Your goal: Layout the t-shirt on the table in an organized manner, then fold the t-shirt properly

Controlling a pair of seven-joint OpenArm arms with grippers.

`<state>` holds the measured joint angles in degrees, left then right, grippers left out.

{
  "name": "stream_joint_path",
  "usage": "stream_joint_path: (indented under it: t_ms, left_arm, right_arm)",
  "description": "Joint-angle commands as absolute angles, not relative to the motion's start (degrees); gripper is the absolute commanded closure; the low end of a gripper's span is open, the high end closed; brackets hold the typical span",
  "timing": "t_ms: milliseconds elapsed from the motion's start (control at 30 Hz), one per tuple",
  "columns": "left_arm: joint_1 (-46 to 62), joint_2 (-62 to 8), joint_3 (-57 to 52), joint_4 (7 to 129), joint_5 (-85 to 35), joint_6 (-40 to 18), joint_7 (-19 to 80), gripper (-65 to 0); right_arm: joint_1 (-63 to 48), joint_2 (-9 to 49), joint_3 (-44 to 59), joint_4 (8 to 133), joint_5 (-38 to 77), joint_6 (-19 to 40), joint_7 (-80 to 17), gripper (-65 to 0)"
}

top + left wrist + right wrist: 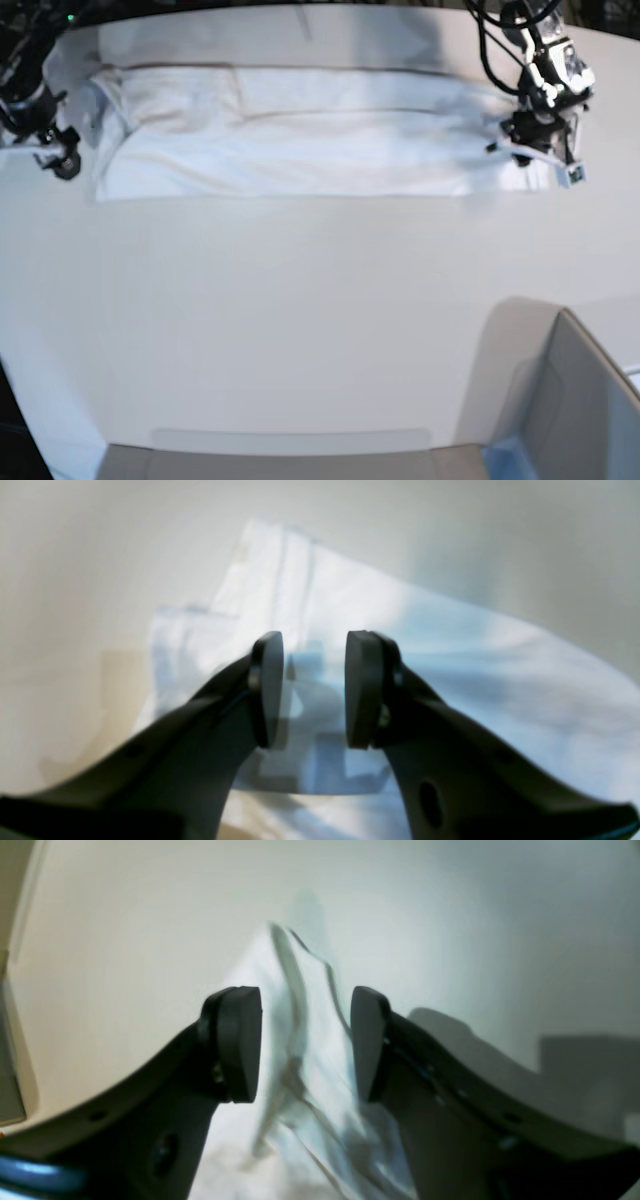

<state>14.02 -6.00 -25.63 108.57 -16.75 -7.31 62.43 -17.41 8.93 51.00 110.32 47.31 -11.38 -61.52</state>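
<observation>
The t-shirt point(300, 140) is found lying on the far part of the table point(300, 320), folded into a long narrow band whose long axis runs left to right across the base view. No print is visible on the upper surface.

The left gripper point(314, 690) is seen at the band's end on the right of the base view. Its pads are spread, with cloth visible through the gap and below it; nothing is pinched. The right gripper point(306, 1042) stands at the opposite end of the band. Its pads are also spread; white cloth lies on the table well below them, and neither pad is in contact with it.

Each arm is thus nearest to its own end of the t-shirt, with the cloth directly ahead of and beneath the fingers. It is judged that any coming fold would be taken across the long axis, one end carried toward the other.

A grey box point(580, 400) with a blue corner is noted at the table's near edge, well apart from the t-shirt. Its contents cannot be made out.
</observation>
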Motion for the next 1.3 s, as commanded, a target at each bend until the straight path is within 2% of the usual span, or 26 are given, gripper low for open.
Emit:
stream_joint_path:
  t_ms: [0,200,367,633,867,1033,1267]
  left_arm:
    - [13.76,-6.46,-25.89,109.58,-17.1,-7.34,61.67,-22.0]
    - [15.87,-6.64,-25.71,106.33,-17.1,-7.43,61.93,-22.0]
    - [15.52,-6.81,-25.8,100.44,-17.1,-7.52,69.23,-21.9]
    - [15.52,-6.46,-25.89,105.1,-17.27,-7.6,64.22,-21.9]
    - [11.38,-6.29,-24.75,111.52,-17.36,-7.6,63.6,-21.9]
    - [9.71,-6.29,-25.01,114.24,-17.36,-7.6,63.52,-21.9]
    - [8.4,-8.22,-24.66,109.85,-17.1,-7.6,63.52,-22.1]
  right_arm:
    - [-17.1,9.71,51.21,112.48,48.31,-10.77,-60.79,-29.1]
    - [-14.11,9.98,46.37,117.23,51.38,-10.59,-60.79,-29.1]
    - [-12.35,12.26,32.66,117.49,52.35,-10.59,-60.7,-29.1]
    - [-9.36,12.44,12.53,117.05,51.74,-10.59,-60.62,-29.1]
    - [-8.48,9.19,-5.58,112.84,39.43,-10.59,-60.53,-29.1]
    - [-9.27,6.9,-7.43,106.68,36.09,-10.59,-60.53,-29.1]
    - [-9.45,8.4,-4.44,103.6,36.09,-10.68,-60.53,-29.1]
